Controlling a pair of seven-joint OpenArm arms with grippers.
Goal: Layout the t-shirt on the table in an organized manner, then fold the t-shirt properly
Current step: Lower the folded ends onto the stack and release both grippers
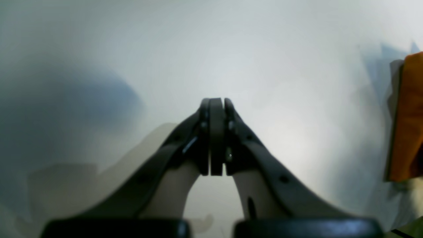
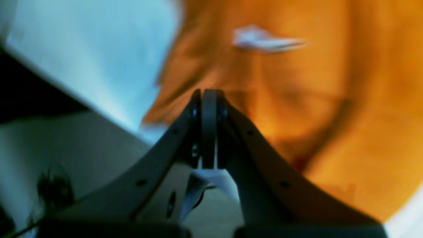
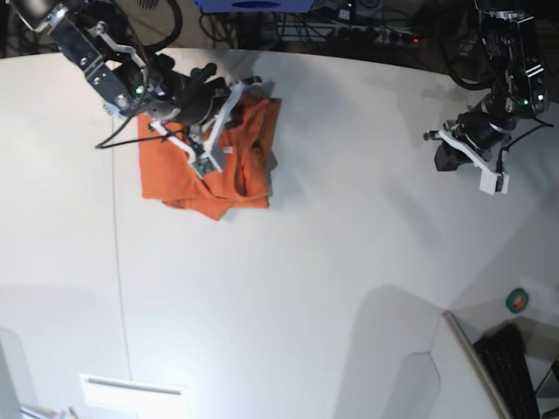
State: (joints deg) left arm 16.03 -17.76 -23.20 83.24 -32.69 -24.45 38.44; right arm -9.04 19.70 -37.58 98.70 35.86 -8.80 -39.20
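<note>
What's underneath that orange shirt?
The orange shirt lies bunched on the white table, which shows all around it. Whatever lies beneath the cloth is covered. The right pincer hangs over it, shut.

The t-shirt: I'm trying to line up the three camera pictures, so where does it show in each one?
Left wrist: the t-shirt is only an orange strip at the right edge, far from the shut left hand.
Right wrist: it fills the upper right, just beyond the shut right hand.
Base: it lies bunched at upper left, under the right hand.
Shared landmark: the white table.
</note>
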